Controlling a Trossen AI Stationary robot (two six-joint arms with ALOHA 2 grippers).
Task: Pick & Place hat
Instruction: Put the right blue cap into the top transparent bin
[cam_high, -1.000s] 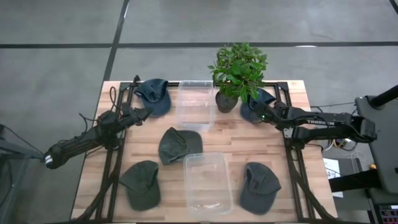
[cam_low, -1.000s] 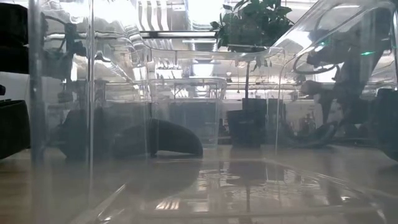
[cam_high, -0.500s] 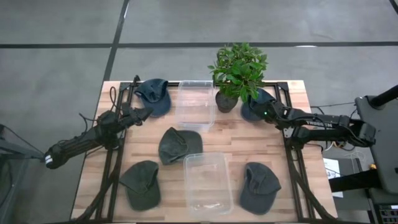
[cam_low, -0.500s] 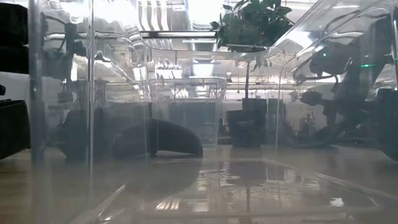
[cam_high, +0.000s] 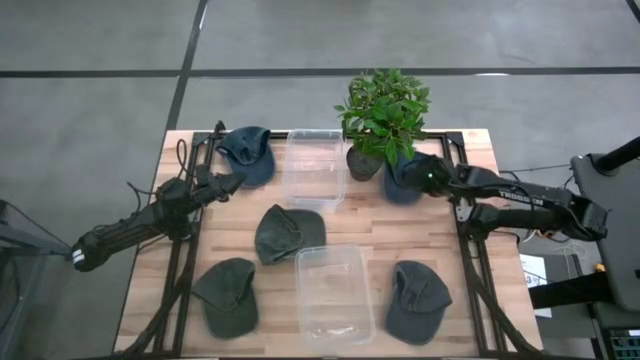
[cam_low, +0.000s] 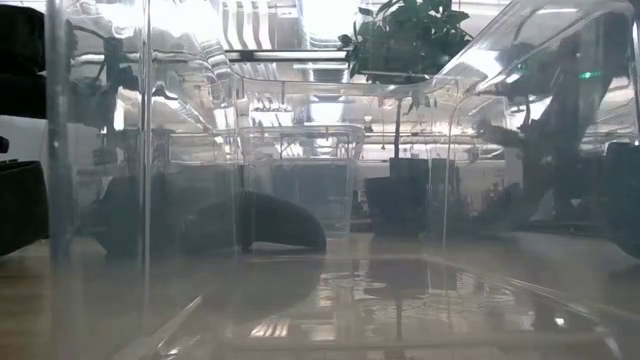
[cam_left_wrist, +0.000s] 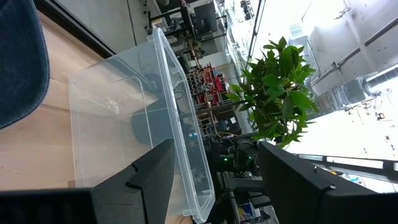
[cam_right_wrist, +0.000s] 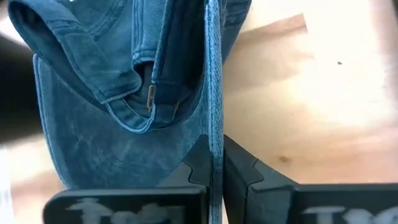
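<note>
The right gripper pinches the edge of the blue hat beside the plant, so it can lift it. The left gripper waits with fingers spread, near the far clear bin.

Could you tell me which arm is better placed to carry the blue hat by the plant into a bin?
The right. Its claw is already shut on the blue hat beside the plant. The left claw is open and empty, across the far bin.
</note>
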